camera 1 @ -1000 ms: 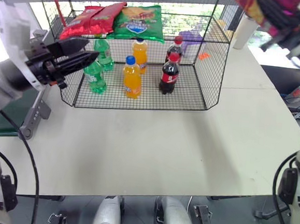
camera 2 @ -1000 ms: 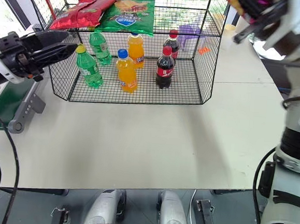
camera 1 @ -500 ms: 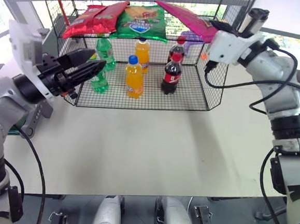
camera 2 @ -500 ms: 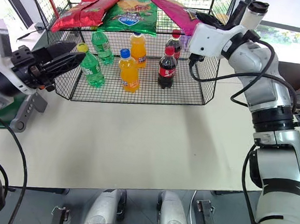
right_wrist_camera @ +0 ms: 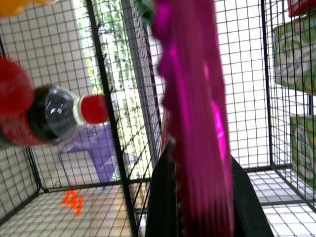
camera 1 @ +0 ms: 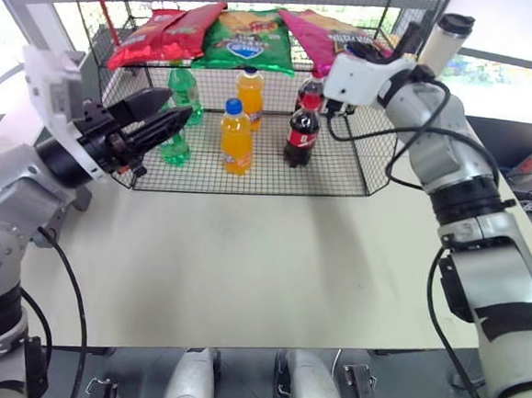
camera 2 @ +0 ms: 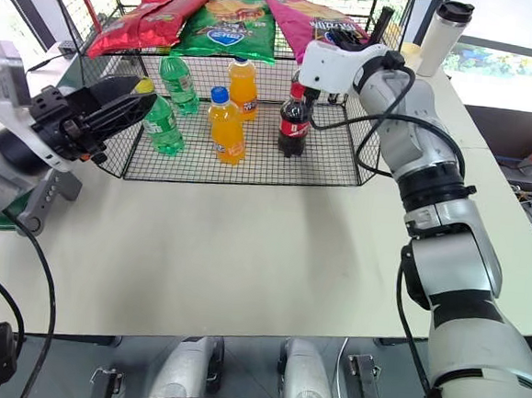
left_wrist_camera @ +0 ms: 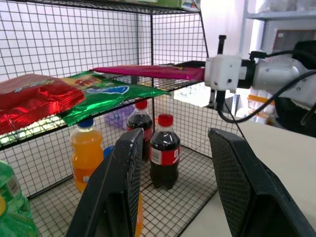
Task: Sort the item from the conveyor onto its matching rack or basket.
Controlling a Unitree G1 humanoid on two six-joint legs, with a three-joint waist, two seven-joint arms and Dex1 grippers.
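Pink chip bag [camera 1: 309,29]: one; red bags [camera 1: 164,32]: two; green bag [camera 1: 250,38]: one.

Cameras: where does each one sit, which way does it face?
Head stereo pair: on the head, facing forward and down at the wire rack; both arms show.
Left wrist: looks along the left gripper, jaws apart, into the rack.
Right wrist: looks along the right gripper, shut on the pink chip bag.
Shared: all see the pink chip bag and cola bottles.
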